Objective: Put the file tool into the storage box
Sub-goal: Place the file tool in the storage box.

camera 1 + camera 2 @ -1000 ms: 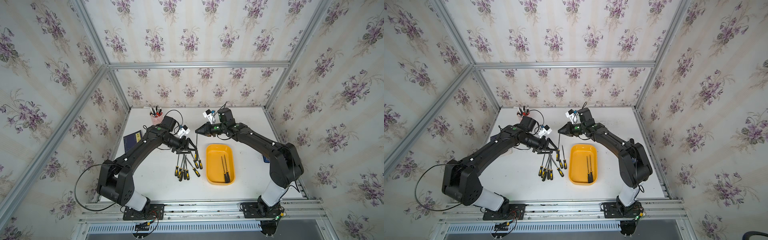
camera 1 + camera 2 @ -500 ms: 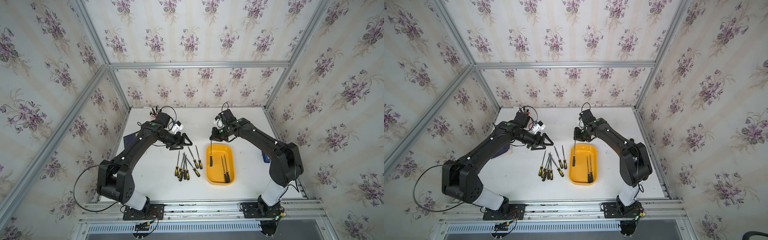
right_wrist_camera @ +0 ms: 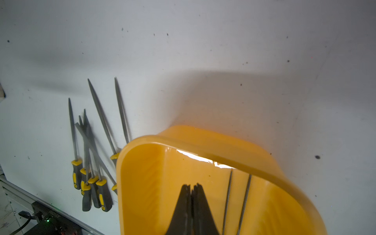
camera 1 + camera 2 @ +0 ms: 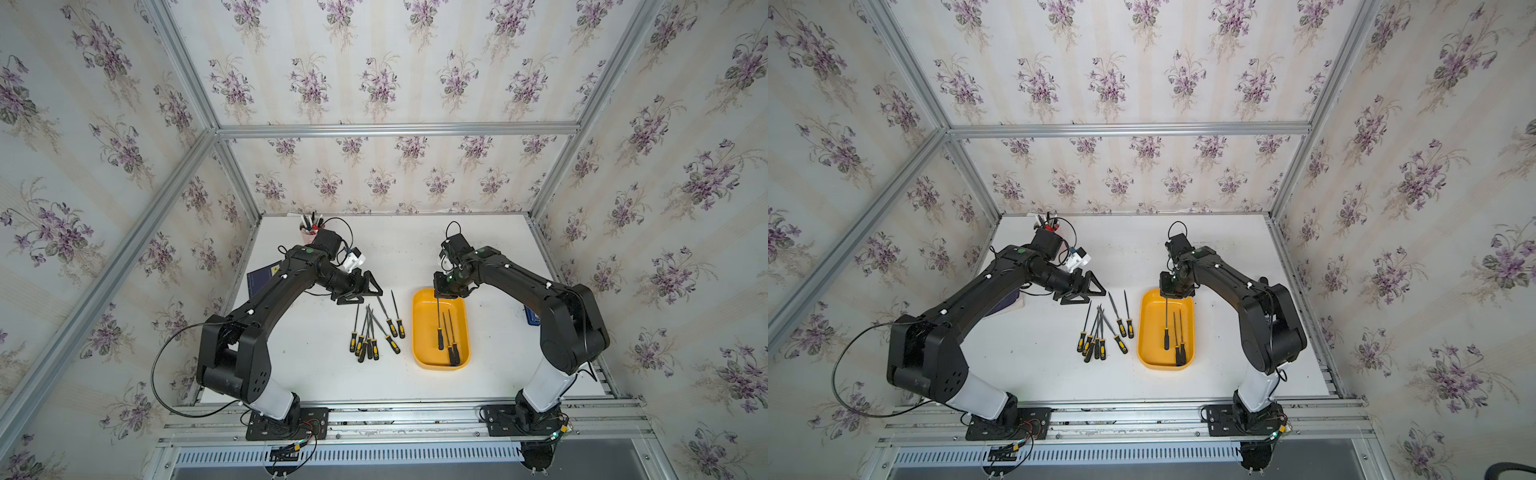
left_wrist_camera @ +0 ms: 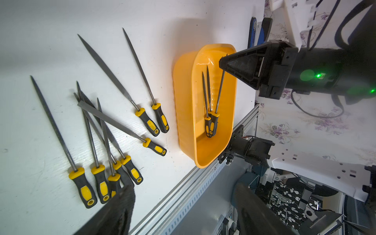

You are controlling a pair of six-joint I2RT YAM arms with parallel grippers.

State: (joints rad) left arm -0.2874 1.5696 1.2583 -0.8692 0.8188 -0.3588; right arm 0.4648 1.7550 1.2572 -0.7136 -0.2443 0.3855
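**Right arm swung its file down into the box**

Across it came: the right gripper (image 4: 445,292) left its place above the loose files, where it had held its file (image 4: 439,322) handle-down a second ago, and brought it over the storage box (image 4: 424,345). Its jaws were pinched tight on the file's bare metal end. The shaft hung below the gripper, and the black-and-yellow handle was down inside the box. Whether the handle touched the floor, I couldn't tell. The box sat on the table directly beneath that gripper, its far rim under the fingertips, with two other files (image 4: 451,345) lying inside, just below the gripper. The left gripper (image 4: 362,294) had eased back a little, fingers (image 5: 122,205) spread wide, nothing between them. Loose files (image 4: 374,328) lay fanned on the table just below it.
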